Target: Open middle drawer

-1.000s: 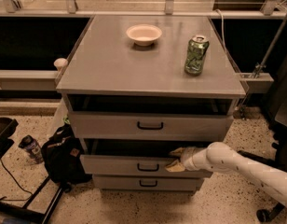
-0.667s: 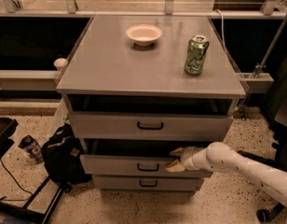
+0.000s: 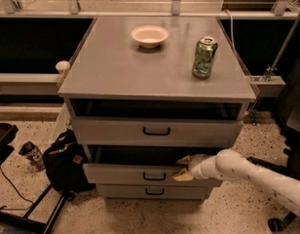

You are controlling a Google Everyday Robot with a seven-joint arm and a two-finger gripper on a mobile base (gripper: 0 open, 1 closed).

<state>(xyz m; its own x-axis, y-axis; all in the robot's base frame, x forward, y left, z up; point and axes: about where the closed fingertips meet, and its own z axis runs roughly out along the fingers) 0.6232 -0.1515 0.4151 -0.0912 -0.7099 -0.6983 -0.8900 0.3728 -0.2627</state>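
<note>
Grey cabinet top: bowl, green can | speckled floor: black bag | jaws pinch middle drawer front, right of handle

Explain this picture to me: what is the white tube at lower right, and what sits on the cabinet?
There is one camera, and it looks down at the front of a grey three-drawer cabinet. The white tube is the robot's single arm, reaching in from the right. At its end is the gripper, the part that grasps things. It is at the top edge of the middle drawer, just right of the handle. That drawer is partly pulled out. On the cabinet top sit a bowl and a green can, well apart. A dark bag lies on the floor at the left.
</note>
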